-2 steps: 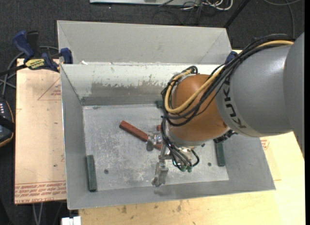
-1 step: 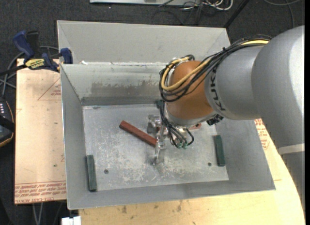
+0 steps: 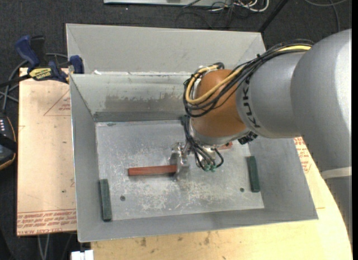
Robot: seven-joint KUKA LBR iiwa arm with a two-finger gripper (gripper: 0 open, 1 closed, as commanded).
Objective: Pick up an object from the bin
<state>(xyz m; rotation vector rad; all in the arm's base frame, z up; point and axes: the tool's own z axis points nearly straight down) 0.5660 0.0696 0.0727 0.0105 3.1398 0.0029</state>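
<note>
The red-brown bar [image 3: 150,171] lies left to right, its right end meeting the pincer [image 3: 180,165], whose state cannot be told

The bin [image 3: 84,141] is rendered in plain grey, its floor mottled with pale scuffs and a darker smear under the back wall. The red-brown bar [image 3: 150,170] is uniformly coloured. The left green bar [image 3: 104,200] and right green bar [image 3: 253,173] are dark green. The arm [image 3: 313,97] is silver-grey with black lettering, its cover [image 3: 215,105] orange, its cables [image 3: 197,83] yellow and black. The end effector [image 3: 180,162] is dull silver.
</note>
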